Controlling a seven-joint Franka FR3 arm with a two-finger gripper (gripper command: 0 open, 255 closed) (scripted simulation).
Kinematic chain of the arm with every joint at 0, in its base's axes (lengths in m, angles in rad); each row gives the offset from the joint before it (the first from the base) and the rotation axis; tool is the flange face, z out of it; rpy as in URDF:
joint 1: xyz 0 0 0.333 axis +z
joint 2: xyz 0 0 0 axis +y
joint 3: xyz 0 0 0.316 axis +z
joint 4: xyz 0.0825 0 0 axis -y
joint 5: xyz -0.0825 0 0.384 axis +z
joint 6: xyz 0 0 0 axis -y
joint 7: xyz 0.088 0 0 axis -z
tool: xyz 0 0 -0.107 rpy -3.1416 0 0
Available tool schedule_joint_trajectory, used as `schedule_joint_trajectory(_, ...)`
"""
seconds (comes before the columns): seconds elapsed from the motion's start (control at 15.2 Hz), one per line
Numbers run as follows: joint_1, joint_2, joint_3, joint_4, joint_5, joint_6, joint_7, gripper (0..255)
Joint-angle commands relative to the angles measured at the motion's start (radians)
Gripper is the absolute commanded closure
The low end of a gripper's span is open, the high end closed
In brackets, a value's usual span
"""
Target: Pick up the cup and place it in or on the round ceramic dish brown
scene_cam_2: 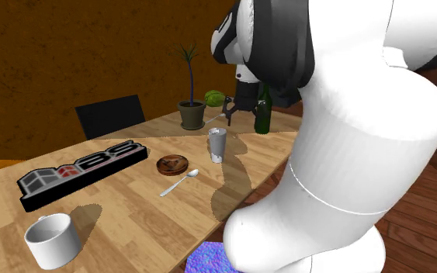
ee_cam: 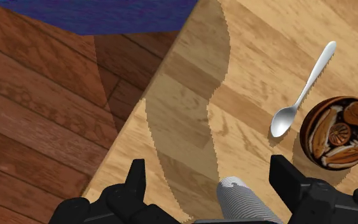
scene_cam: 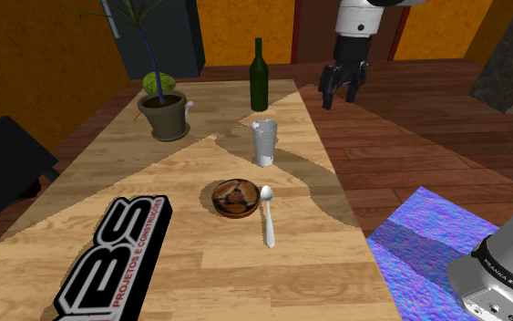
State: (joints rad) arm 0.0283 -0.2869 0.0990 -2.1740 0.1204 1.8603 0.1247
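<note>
Reading the shoulder view from its left: a black lettered block is lying on the table, and a potted plant is standing behind it. Next comes the brown dish, with a spoon lying just beside it on its right.

The cup, pale and ribbed, is standing upright on the table farther back than the dish. It is sitting between the dish and a green bottle and touching neither.

I am holding my pincer in the air, to the right of the cup and higher than it, near the table's edge. The pincer is released. In the wrist view its two fingers are standing apart, and the cup is showing in the gap between them without touching either. I am grasping nothing.
</note>
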Motion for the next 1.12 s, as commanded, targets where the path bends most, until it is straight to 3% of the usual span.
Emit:
schedule_joint_trajectory(0.0,0.003,0.076,0.009,0.044,-0.003,0.036,0.008,0)
schedule_joint_trajectory(0.46,0.016,0.342,0.031,0.238,-0.026,0.116,0.04,0)
schedule_joint_trajectory(0.92,0.042,0.619,0.04,0.507,-0.063,0.132,0.073,0)
schedule_joint_trajectory(1.06,0.044,0.631,0.04,0.508,-0.064,0.144,0.074,0)
